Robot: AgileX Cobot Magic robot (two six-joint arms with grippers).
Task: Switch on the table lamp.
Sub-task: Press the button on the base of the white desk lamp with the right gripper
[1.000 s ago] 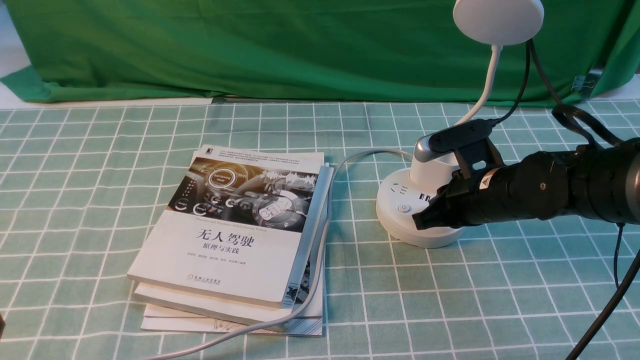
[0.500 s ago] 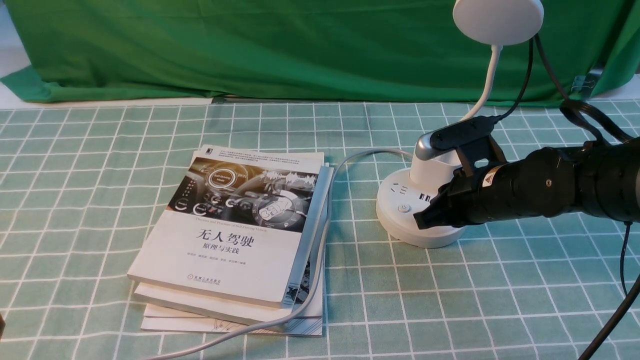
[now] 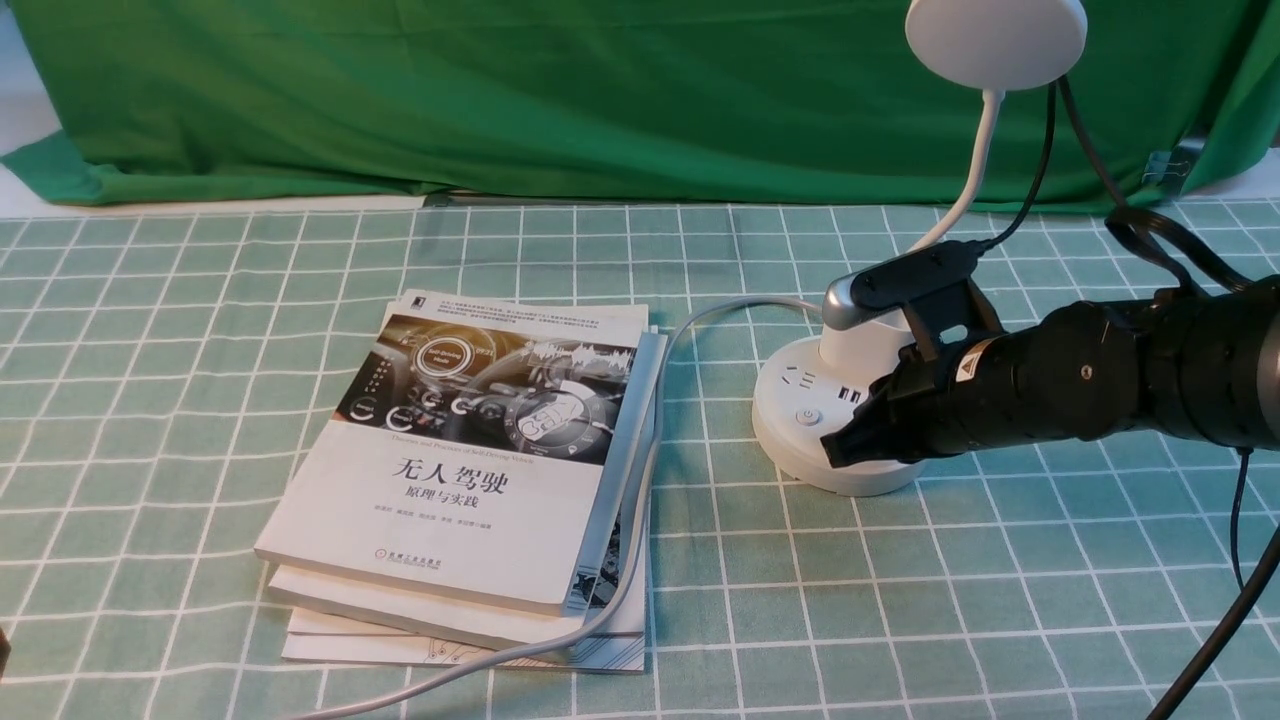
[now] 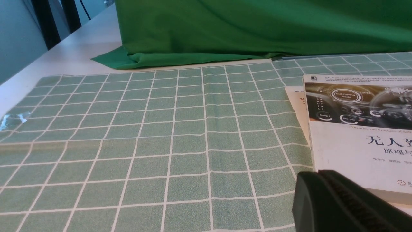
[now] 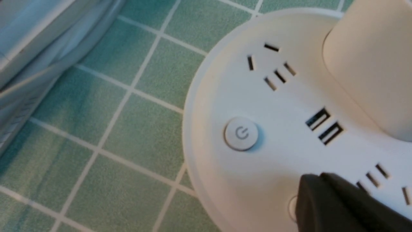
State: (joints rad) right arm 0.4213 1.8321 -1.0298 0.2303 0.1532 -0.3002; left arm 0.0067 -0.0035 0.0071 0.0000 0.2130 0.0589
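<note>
The table lamp stands at the right: white disc head (image 3: 995, 40), thin gooseneck (image 3: 975, 160), cup holder (image 5: 370, 64) and round puck base (image 3: 790, 450). The base top carries sockets, USB slots and a round power button (image 5: 241, 133). My right gripper (image 3: 832, 452) is shut, its tip (image 5: 317, 183) resting low over the base's near edge, to the right of the power button. It covers most of a second small round button (image 5: 292, 206). My left gripper (image 4: 317, 175) is shut on nothing, held up off the table. No glow shows from the lamp head.
A stack of books (image 3: 470, 470) lies left of the lamp, with the lamp's white cord (image 3: 640, 500) running along its right edge toward the front. A green backdrop cloth (image 3: 500, 100) hangs at the back. Black cables (image 3: 1150, 230) loop over the right arm.
The right arm lifted a little half a second ago, then came back down; its tip now sits slightly lower and further left on the base. The lamp and books have not moved.
</note>
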